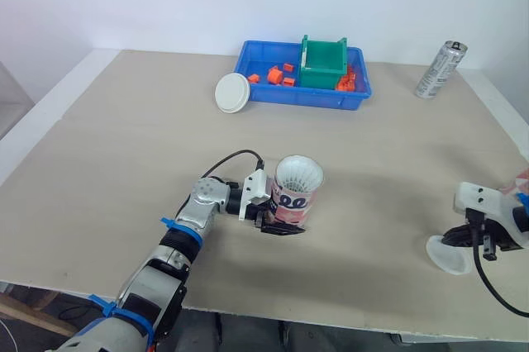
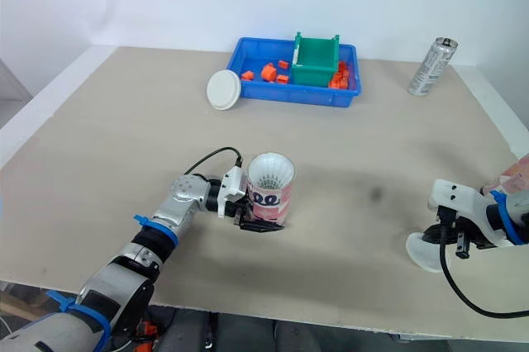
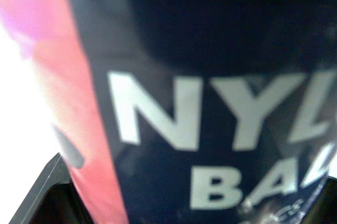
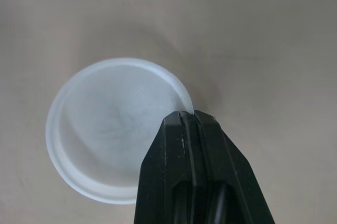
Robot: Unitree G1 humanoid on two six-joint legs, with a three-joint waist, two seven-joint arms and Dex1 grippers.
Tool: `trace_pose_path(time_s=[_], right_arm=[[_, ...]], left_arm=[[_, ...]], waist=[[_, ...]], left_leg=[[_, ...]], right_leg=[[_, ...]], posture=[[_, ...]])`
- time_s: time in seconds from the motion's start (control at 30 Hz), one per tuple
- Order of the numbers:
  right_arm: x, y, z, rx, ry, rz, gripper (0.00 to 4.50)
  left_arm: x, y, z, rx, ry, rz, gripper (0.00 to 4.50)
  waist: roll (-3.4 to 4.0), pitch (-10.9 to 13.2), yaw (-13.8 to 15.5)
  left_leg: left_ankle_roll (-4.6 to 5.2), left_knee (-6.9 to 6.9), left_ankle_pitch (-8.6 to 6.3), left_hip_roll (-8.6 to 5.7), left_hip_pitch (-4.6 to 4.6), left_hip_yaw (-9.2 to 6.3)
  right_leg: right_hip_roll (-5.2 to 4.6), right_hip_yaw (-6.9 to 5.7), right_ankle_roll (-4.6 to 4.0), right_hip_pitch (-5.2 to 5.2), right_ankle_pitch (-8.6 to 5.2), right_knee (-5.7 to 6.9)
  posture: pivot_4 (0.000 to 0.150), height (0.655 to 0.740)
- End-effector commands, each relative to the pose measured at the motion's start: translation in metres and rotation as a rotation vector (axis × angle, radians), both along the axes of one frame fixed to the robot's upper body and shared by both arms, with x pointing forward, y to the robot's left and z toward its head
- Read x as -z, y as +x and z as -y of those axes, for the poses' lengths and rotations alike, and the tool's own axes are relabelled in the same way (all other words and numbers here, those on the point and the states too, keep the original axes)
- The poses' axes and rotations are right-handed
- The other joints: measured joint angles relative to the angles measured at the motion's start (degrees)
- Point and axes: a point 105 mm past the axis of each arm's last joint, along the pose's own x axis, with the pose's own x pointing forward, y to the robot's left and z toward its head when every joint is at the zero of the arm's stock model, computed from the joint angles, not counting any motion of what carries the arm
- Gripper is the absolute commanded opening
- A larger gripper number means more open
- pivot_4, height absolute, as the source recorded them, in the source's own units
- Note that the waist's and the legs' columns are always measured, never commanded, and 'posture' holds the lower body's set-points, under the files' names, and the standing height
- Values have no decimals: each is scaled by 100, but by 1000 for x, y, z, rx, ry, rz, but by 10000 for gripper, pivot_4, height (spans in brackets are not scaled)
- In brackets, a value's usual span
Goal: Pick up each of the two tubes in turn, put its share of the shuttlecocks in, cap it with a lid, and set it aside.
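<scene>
A pink tube [image 1: 295,197] with a white shuttlecock skirt showing at its open top stands upright at the table's middle front. My left gripper [image 1: 281,225] holds its lower body from the left; the left wrist view shows the tube's label [image 3: 210,129] up close. At the front right lies a translucent white lid [image 1: 447,256]. My right gripper [image 4: 187,116] has its fingers closed together on that lid's rim [image 4: 105,140]. A second white lid [image 1: 232,92] leans against the blue bin at the back.
A blue bin [image 1: 273,94] with orange parts and a green box [image 1: 322,63] stands at the back centre. A silver can [image 1: 440,69] stands at the back right. Something pink [image 1: 522,178] peeks in at the right edge, mostly hidden.
</scene>
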Motion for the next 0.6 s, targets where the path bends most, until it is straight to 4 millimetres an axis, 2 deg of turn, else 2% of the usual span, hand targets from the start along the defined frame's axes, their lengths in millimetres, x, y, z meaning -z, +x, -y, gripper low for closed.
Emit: trace_pose_path(time_s=[0.03, 0.2, 0.37, 0.6], right_arm=[[-50, 14, -32, -122, 50, 168, 444], [-113, 13, -100, -379, 139, 344, 444], [-154, 3, -161, -668, 126, 459, 444], [-165, 20, -215, -916, -42, 541, 444]], left_arm=[[8, 2, -6, -4, 57, -16, 38525], [8, 2, -6, 6, 68, -22, 38525], [6, 4, -5, 7, 71, -22, 38525], [3, 6, -3, 14, 71, -11, 38525]], waist=[[7, -3, -5], [9, -1, -15], [3, 2, -6], [-11, 3, -8]], left_leg=[[0, 0, 0, 0, 0, 0], [-1, -5, 0, 0, 4, -3], [-3, -13, -2, 0, -3, 1], [-7, -16, -2, 4, -8, 2]], right_leg=[[0, 0, 0, 0, 0, 0], [2, 0, -1, -1, 0, 0], [-2, 0, -5, -9, -4, -5], [-2, -4, -12, -28, -3, -6]], posture=[[1500, 7275], [1500, 7275], [1500, 7275], [1500, 7275]])
